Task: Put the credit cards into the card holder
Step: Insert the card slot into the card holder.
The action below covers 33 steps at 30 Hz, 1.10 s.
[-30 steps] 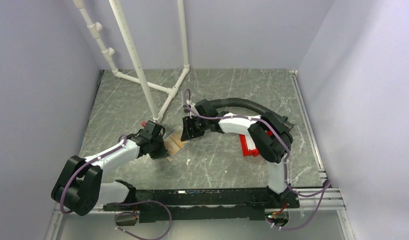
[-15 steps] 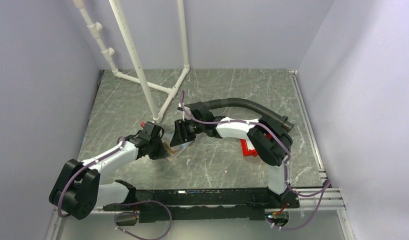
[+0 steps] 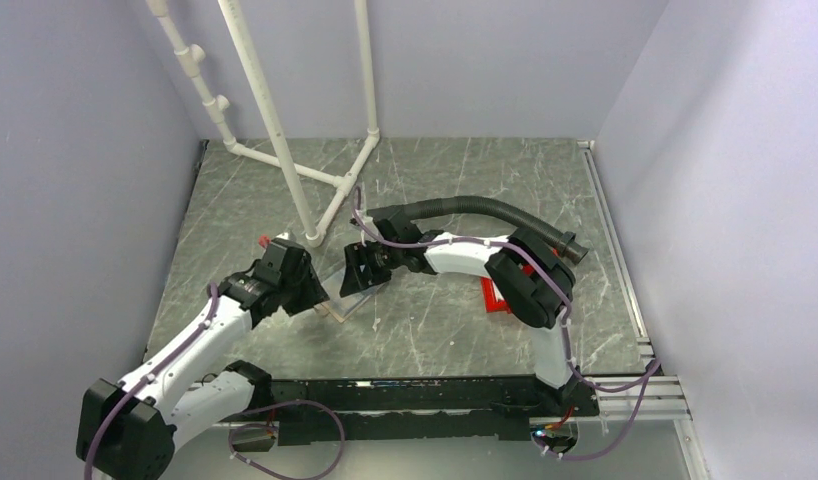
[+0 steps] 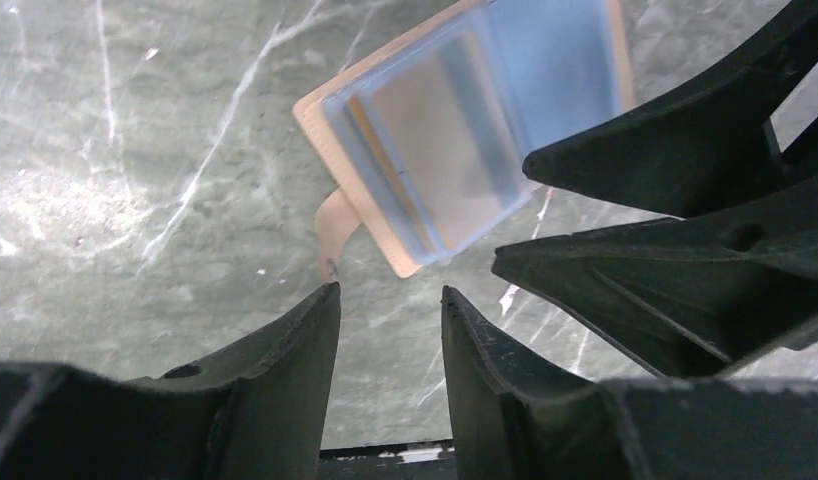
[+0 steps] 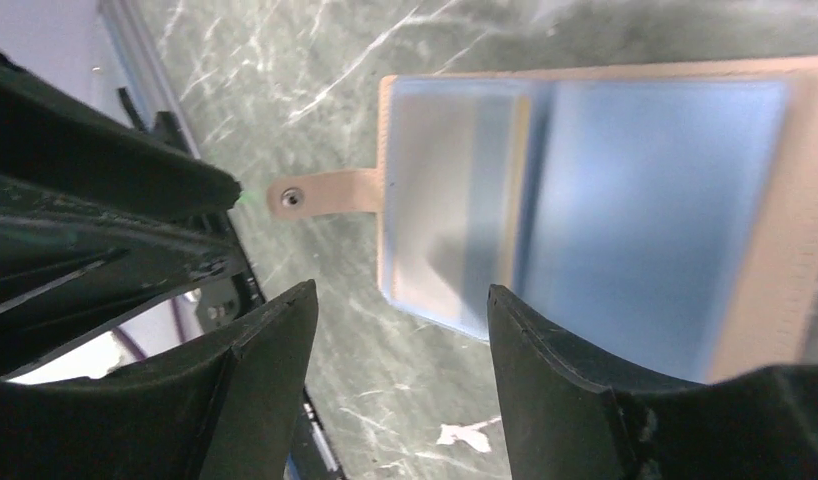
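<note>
Both spread: left claw (image 4: 390, 295), right claw (image 5: 400, 292); tan card holder (image 5: 625, 200) open, shiny inside.

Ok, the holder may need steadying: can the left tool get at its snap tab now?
Probably yes. The tab lies on the table just ahead of the left tool, whose jaws stand open; the right tool is by the holder's other edge.
</note>
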### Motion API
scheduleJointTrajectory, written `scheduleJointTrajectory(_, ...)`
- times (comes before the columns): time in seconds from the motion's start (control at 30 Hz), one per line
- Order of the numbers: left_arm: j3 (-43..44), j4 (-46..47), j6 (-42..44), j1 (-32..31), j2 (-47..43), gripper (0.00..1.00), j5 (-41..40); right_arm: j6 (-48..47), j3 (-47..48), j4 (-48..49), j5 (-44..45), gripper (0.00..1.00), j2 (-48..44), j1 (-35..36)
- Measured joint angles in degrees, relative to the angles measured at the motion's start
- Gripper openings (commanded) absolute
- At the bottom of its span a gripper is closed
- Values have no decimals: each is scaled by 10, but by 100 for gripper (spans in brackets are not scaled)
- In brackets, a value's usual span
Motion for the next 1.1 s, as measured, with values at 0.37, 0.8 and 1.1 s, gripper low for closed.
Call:
scheduleJointTrajectory(0.37,37,30,18,37,66,45,34,-139,47,-103,205,75,-5,48)
scheduleJointTrajectory(0.8,23,38,25,74,44,49,75,-155,69,-117,353,25,8,92)
scheduleJointTrajectory(1.1,18,135,31,76,97,26,158,-47,-28,-9,267,9,-17,30)
